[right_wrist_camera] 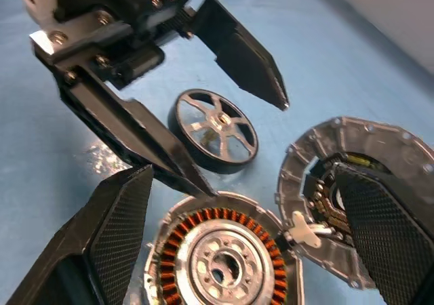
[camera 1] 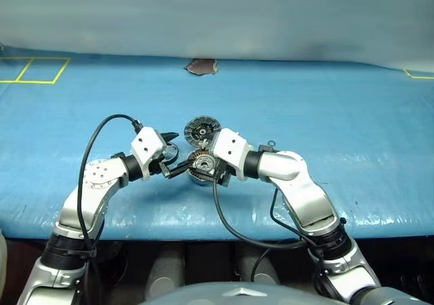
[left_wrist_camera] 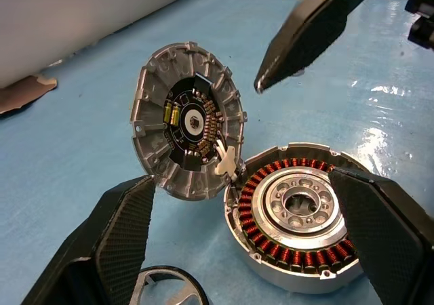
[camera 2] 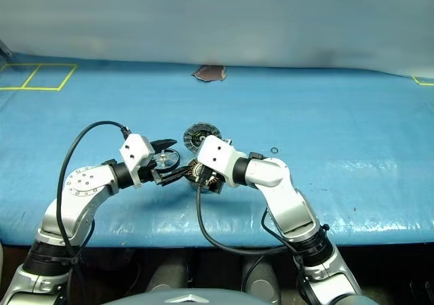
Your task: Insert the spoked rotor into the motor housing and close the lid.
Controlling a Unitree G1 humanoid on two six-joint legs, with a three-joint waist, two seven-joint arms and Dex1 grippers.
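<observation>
The housing [left_wrist_camera: 295,234] sits on the blue table [camera 1: 352,115], its copper windings and central hub bare to view. The lid [left_wrist_camera: 188,120] stands swung up from the housing's rim on the side away from the robot, joined to that rim, with its inner face and small circuit parts turned toward the robot. The rotor [right_wrist_camera: 217,130] lies flat on the table just beside the housing, on the robot's left of it, apart from it and from the lid.

The left pincer [camera 2: 168,159] is released, its fingers spread wide; it hangs close by the housing on the rotor's side, one finger tip reaching toward the housing's rim, and grasps nothing. The right pincer [right_wrist_camera: 244,230] is likewise released and empty, hovering above the housing with one finger on each side of it.

A tiny ring [camera 2: 274,150] lies on the table to the robot's right of the housing, well apart.
</observation>
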